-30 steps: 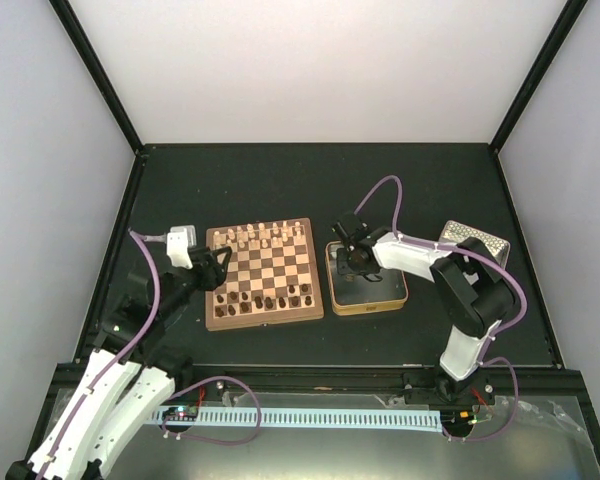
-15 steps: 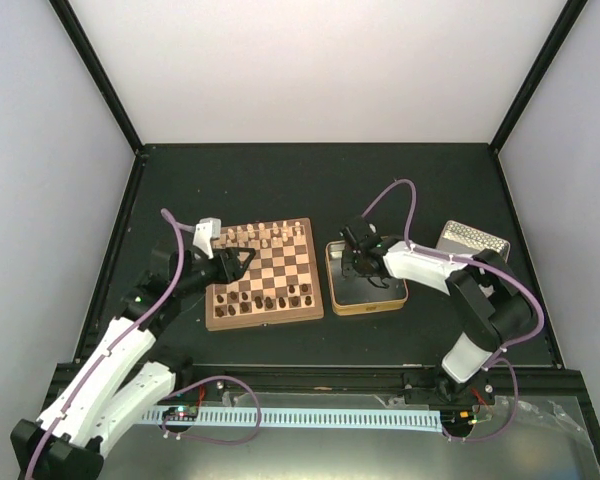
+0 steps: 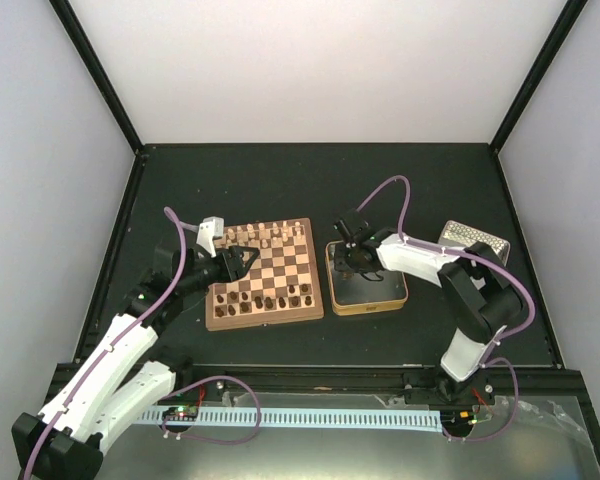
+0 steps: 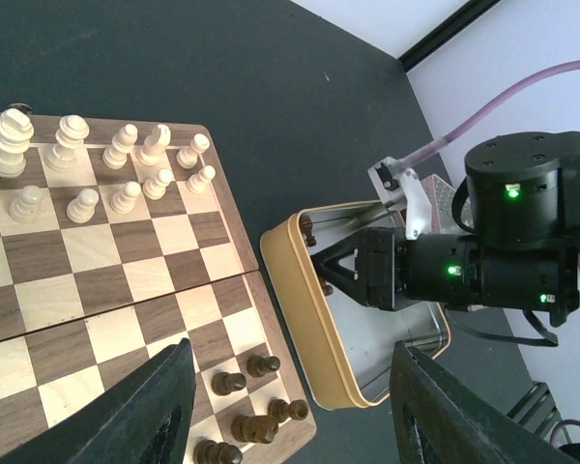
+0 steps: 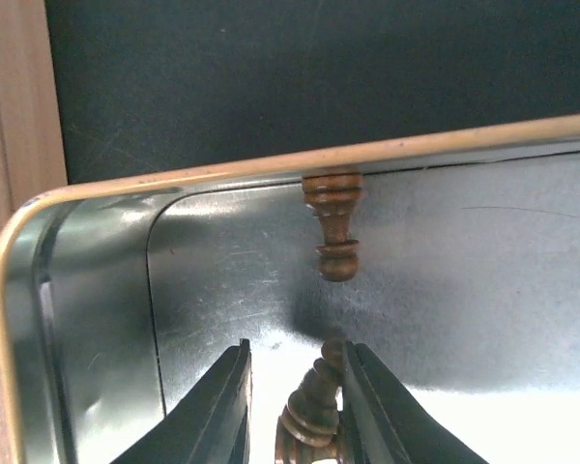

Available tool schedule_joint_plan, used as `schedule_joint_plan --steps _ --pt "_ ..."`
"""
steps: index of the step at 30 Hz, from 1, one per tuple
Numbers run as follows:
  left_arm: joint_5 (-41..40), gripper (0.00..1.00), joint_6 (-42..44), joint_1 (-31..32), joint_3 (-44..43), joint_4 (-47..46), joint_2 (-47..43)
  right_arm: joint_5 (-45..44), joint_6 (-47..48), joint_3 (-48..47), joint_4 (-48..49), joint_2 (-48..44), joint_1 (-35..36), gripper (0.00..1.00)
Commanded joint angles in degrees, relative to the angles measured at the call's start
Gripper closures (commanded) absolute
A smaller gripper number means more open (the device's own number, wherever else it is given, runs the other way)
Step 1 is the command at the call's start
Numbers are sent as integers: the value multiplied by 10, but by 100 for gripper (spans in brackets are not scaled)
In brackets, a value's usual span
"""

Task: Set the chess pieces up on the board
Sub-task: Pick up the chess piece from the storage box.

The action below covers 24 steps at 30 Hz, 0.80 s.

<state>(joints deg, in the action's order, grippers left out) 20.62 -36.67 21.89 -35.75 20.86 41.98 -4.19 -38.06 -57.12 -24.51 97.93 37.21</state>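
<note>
R end effector (image 5: 298,353) sits low inside tin (image 5: 77,319), fingers part-open round a dark pawn (image 5: 309,411); pawn seems to lean on one finger only, gap on other side. 2nd dark pawn (image 5: 333,227) lies against tin wall. L end effector (image 4: 300,416) wide open over board (image 4: 126,290); other dark pieces (image 3: 268,298) stand on its near rows

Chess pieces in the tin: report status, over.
Left gripper open, empty, over the board. Right gripper open inside the tin, jaws astride a dark chess piece, not clamped. Second dark piece sits against the tin's wall. No obstruction seen.
</note>
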Motion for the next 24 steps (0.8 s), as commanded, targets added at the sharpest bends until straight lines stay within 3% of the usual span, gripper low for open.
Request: schedule_joint_plan --steps 1,10,16,24 --pt "4 43 -5 5 0 -14 -7 4 -25 -20 -19 26 0 76" --pt "-2 43 -3 8 0 -11 -7 -20 -41 -26 -38 43 5 82" --pt "-4 43 -1 11 1 -9 -5 -38 -30 -38 -54 62 11 96" --pt "-4 42 -2 33 15 -51 3 -49 -63 0 8 -26 11 99"
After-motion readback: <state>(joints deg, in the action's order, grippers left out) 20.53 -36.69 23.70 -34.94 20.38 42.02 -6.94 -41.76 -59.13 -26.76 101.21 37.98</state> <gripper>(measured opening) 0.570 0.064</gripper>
